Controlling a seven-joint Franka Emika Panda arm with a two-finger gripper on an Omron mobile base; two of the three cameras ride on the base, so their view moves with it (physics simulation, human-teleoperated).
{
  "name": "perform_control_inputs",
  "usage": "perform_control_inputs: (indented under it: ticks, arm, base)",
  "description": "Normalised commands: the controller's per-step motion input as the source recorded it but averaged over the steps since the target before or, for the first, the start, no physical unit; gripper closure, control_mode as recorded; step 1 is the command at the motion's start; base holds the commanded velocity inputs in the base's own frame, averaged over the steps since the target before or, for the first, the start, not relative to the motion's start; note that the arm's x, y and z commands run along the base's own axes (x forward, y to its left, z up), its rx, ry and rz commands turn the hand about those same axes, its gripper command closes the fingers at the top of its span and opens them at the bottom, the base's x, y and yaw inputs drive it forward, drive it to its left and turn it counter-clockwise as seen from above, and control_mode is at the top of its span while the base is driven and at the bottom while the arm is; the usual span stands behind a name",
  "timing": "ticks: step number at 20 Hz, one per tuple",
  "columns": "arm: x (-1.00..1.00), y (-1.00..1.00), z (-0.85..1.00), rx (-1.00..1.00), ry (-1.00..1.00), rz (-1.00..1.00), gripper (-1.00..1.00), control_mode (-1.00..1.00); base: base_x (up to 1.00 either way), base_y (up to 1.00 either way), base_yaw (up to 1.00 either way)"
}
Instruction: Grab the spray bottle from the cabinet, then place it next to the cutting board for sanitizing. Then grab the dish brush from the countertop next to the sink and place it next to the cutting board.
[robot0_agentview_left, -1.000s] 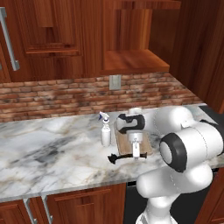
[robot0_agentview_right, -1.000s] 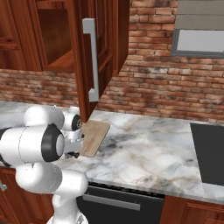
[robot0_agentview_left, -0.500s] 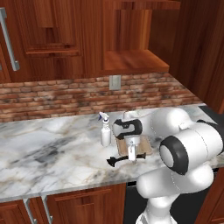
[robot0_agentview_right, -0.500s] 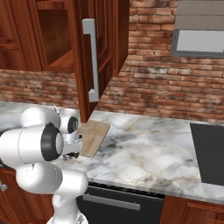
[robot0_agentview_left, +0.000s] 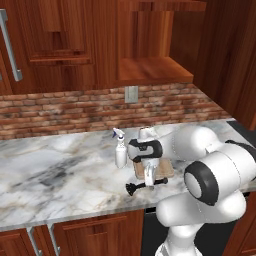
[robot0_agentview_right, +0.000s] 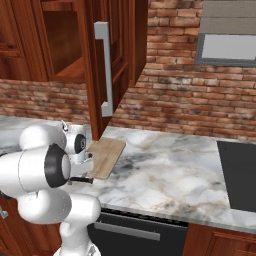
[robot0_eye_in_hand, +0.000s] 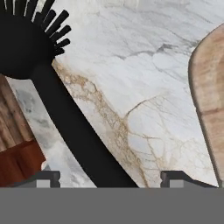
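In the hand view the gripper (robot0_eye_in_hand: 109, 175) has its jaws standing wide apart, one tip at each lower corner, with the dish brush (robot0_eye_in_hand: 57, 100) lying on the countertop (robot0_eye_in_hand: 144, 78) between them, apparently untouched. Its bristled head sits in the upper left of that frame, and the cutting board (robot0_eye_in_hand: 212, 100) curves in at the right edge. In the left base view, the spray bottle (robot0_agentview_left: 120, 150) stands upright at centre, just left of the cutting board (robot0_agentview_left: 162, 170), with the dish brush (robot0_agentview_left: 145, 186) just below it.
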Motion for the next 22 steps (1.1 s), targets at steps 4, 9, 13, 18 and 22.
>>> perform_control_inputs:
  ticks: [4,9,13,18,22]
  arm:
    - [-0.14,0.0,0.19,0.0,-0.03,0.0,-1.0,-1.0]
    - [-0.28,0.01,0.92,0.0,-0.07,0.0,-1.0,-1.0]
    - [-0.33,0.0,1.0,0.0,-0.06,0.0,-1.0,-1.0]
    - [-0.61,0.03,1.0,0.0,-0.07,0.0,-1.0,-1.0]
    - [-0.6,0.18,1.0,0.0,-0.1,0.0,-1.0,-1.0]
  base:
    - [0.0,0.0,0.0]
    - [0.0,0.0,0.0]
    - [0.0,0.0,0.0]
    - [0.0,0.0,0.0]
    - [0.0,0.0,0.0]
